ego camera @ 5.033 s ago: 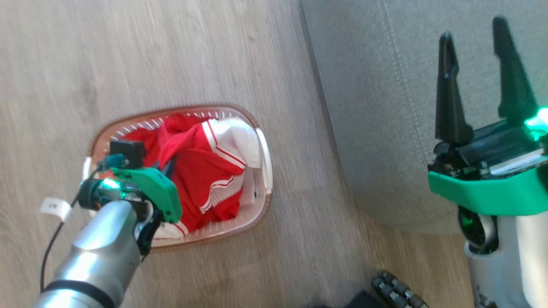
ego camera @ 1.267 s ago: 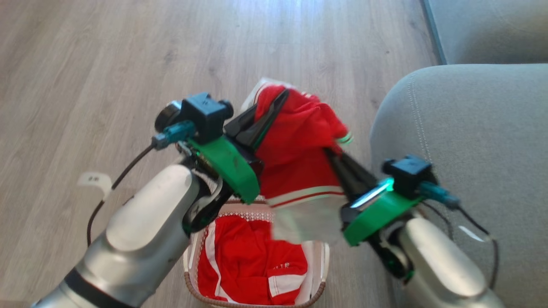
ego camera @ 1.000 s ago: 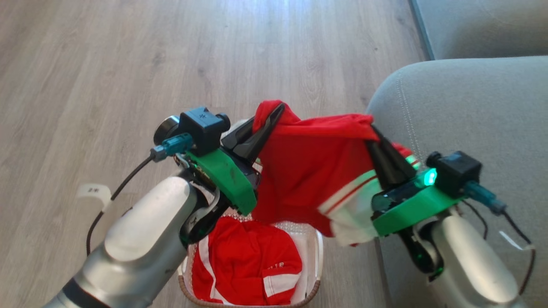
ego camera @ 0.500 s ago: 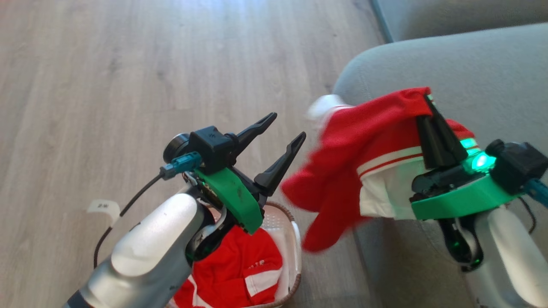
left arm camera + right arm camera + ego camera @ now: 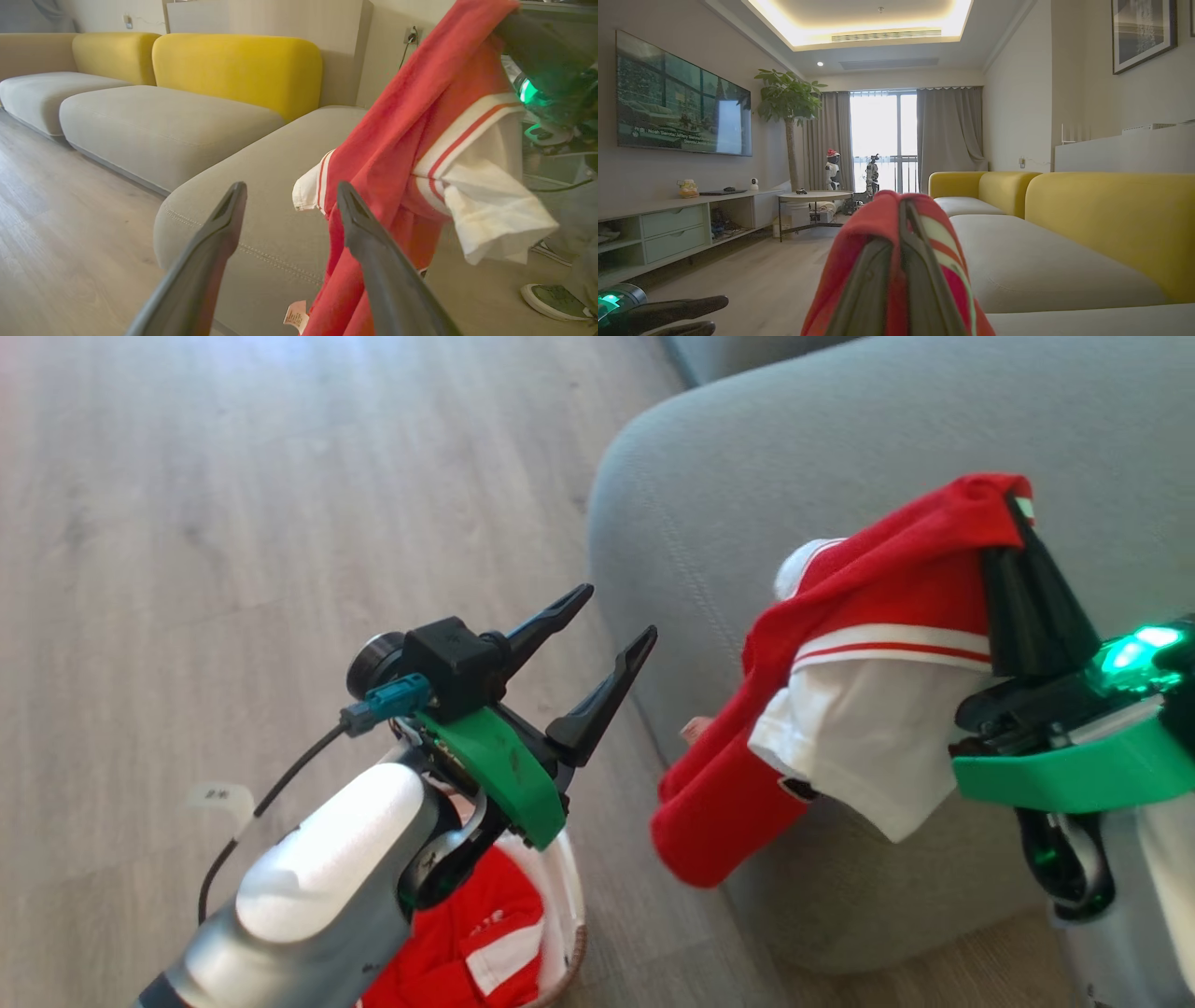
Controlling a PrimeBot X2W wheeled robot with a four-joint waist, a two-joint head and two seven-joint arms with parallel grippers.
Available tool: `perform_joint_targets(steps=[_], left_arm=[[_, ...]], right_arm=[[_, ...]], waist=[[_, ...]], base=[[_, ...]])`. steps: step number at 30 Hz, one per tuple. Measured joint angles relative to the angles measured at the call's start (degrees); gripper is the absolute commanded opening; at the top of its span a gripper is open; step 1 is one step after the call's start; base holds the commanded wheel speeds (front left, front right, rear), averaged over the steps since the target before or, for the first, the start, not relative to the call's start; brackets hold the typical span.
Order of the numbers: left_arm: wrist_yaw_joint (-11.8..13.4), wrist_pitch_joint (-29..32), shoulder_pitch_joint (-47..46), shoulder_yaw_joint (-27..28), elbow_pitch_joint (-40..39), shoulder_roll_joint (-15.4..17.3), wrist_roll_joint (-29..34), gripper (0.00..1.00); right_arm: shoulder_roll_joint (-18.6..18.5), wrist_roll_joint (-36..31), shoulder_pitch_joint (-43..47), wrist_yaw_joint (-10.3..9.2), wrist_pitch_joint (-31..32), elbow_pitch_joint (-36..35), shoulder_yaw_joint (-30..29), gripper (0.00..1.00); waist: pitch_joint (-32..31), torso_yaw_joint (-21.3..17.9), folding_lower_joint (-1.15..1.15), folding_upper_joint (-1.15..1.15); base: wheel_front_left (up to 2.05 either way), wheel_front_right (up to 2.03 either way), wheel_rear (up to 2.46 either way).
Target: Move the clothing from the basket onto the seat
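Letting go was the change: my left gripper [image 5: 616,613], clamped on the red garment [image 5: 868,597] a second before, stood with its two fingers spread wide and empty, just off the seat's [image 5: 747,457] rounded corner. The garment had swung away from it and hung from my right gripper [image 5: 1013,523] alone, whose fingers were pinched tight on a fold at its top.

That put the garment's upper part above the seat, while its white panel and red tail dangled down past the seat's front edge. I could not tell whether any of it touched the cushion. The basket [image 5: 569,905] sat on the floor [image 5: 233,523] in front of the seat, under my left forearm, with more red and white clothing [image 5: 467,943] inside.

I judged the two-handed lift over and the carry down to one arm. The piece was not yet delivered: opening there would likely have let the hanging tail drag it off the seat, so it needed to go further in over the seat first. My left gripper was free for the clothing in the basket.
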Motion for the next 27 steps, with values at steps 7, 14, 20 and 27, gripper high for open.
perform_joint_targets(steps=[7,14,20,27], left_arm=[[0.43,0.0,-0.01,-0.32,-0.12,0.24,0.01,1.0],[0.54,-0.01,-0.01,-0.51,-0.35,1.22,0.33,1.0],[1.01,-0.29,-0.01,-0.82,-0.51,1.41,0.63,1.0],[1.25,-0.59,-0.01,-0.99,-0.64,1.44,0.99,1.0]], right_arm=[[-0.75,-0.57,0.69,0.0,0.0,-3.74,-1.85,0.0],[0.21,-0.59,2.94,0.0,0.0,-6.66,-2.57,0.0],[0.55,-0.74,3.81,0.0,0.0,-8.08,-3.24,0.0],[0.53,-1.1,3.77,0.0,0.0,-8.98,-3.26,0.0]], waist=[[1.13,-5.57,0.0,0.0],[2.27,-9.86,0.0,0.0],[3.14,-12.13,0.0,0.0],[3.6,-12.97,0.0,0.0]], base=[[0.0,0.0,0.0],[0.0,0.0,0.0],[0.0,0.0,0.0],[0.0,0.0,0.0]])
